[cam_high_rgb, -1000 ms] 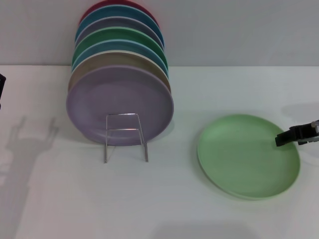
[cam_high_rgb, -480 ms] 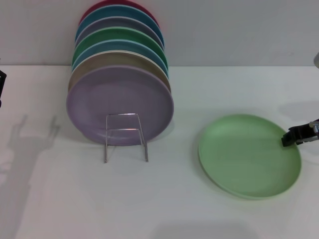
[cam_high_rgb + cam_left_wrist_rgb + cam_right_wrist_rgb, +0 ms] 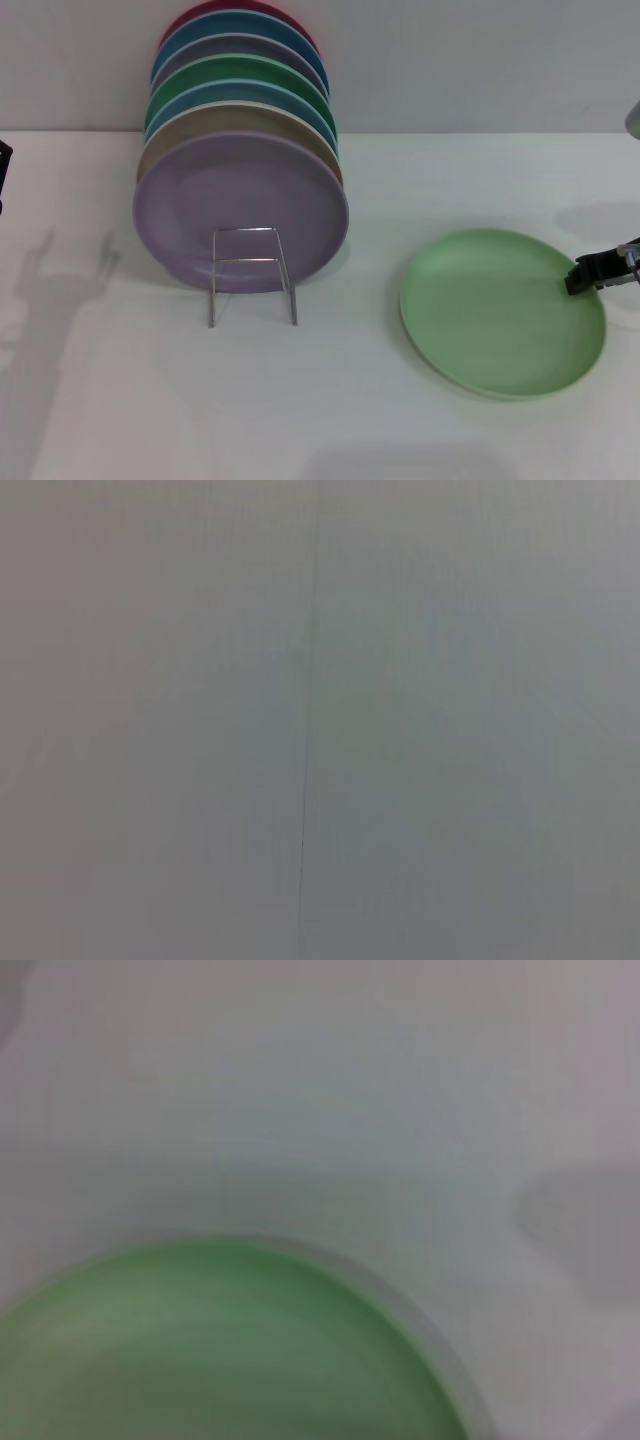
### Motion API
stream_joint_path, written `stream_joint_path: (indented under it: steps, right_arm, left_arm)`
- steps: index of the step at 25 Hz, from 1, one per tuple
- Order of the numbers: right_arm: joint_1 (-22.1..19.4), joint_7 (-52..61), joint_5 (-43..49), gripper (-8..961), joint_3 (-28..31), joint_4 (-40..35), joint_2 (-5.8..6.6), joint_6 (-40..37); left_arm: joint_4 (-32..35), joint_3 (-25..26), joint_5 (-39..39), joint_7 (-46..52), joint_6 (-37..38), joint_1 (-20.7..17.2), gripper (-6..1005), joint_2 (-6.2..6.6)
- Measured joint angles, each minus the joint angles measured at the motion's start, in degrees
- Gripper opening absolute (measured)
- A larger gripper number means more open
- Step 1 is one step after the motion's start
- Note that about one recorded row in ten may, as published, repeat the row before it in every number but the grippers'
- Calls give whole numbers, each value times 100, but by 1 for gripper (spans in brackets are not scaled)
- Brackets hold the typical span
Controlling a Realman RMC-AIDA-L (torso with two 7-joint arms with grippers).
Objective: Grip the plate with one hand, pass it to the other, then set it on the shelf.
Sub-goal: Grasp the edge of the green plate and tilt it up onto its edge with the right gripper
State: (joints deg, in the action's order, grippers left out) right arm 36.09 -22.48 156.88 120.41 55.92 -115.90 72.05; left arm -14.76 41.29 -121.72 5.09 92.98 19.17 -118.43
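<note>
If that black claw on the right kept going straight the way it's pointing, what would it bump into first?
Most likely the plate: the right gripper sits at its right rim, pointing left across it. Whether it is touching or just above the rim is unclear, so it might skim over the top.

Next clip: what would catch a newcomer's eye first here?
The stack of colored plates standing upright in the wire rack at the table's back left, lavender one in front. Then the light green plate lying flat at the right, with the right gripper at its right rim.
</note>
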Motion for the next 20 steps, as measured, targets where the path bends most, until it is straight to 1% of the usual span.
stream_joint_path:
  steps: [17, 20]
  right_arm:
    - [34, -98, -13, 140, -52, -55, -3, -63]
    - [47, -103, -5, 78, -53, -55, -2, -56]
  left_arm:
    - [14, 9, 0, 0, 13, -1, 747, 5]
    - [17, 19, 0, 0, 48, -1, 747, 5]
